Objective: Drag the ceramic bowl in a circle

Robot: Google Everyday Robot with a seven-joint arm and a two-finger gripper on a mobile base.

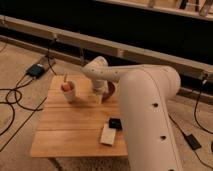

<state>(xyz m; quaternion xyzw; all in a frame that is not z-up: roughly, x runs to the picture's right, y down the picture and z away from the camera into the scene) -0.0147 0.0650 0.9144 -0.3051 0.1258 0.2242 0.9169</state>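
The ceramic bowl (110,90) is a small dark maroon dish at the back of the wooden table (65,130), and the arm hides part of it. My gripper (96,96) hangs low over the table, right at the bowl's left edge, between the bowl and the white cup. I cannot make out whether it touches the bowl. The white arm reaches in from the right and fills the right half of the view.
A white cup (69,91) with an orange thing in it stands just left of the gripper. A small black object (115,123) and a flat white object (107,135) lie near the table's front right. Cables and a black box (37,70) are on the floor to the left.
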